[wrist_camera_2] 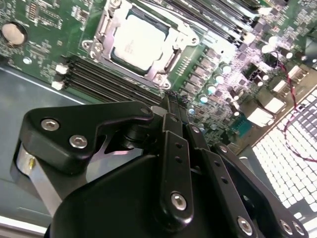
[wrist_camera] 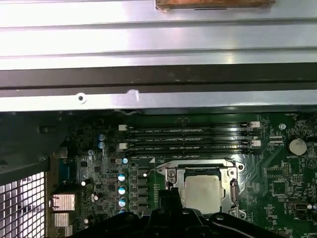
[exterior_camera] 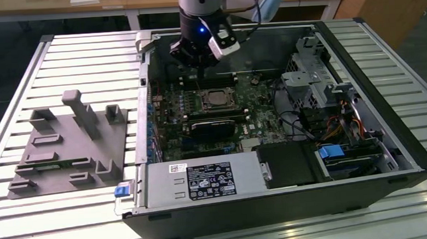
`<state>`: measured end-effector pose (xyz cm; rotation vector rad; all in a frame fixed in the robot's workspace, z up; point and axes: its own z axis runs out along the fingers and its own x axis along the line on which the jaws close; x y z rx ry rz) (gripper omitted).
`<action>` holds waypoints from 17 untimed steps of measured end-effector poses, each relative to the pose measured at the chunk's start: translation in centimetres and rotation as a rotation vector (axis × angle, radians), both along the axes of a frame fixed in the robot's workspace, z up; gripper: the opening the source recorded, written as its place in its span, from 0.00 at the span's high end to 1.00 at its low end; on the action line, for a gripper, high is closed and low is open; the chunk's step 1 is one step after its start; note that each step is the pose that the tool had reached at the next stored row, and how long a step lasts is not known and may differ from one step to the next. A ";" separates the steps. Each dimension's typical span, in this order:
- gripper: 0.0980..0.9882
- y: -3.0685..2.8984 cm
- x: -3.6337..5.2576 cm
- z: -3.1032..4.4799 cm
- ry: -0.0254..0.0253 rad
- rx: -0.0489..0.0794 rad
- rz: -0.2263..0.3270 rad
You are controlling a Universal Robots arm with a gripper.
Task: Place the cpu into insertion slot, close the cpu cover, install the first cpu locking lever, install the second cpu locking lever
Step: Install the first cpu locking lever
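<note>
Silver cpu (wrist_camera_2: 134, 42), flat — inside insertion slot (wrist_camera_2: 105, 29)

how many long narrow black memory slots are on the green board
About 8 long narrow black memory slots, lying parallel side by side on both sides of the silver-grey square cpu; some are partly hidden.

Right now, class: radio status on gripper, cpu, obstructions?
Gripper shut, empty, over memory slots. Cpu seated, cpu cover down. Nothing blocking.

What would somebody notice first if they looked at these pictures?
Probably the big black computer case lying open on the slatted table, its green board showing. Then the shiny square cpu in the middle of that board, and the robot's black gripper hanging above it.
</note>
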<state>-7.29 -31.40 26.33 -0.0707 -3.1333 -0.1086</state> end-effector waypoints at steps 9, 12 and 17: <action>0.98 0.00 -1.64 -0.25 -0.0020 0.000 0.010; 0.98 0.01 -2.04 -0.33 -0.0025 0.000 0.012; 0.98 0.13 -2.53 -0.49 -0.0027 0.000 0.014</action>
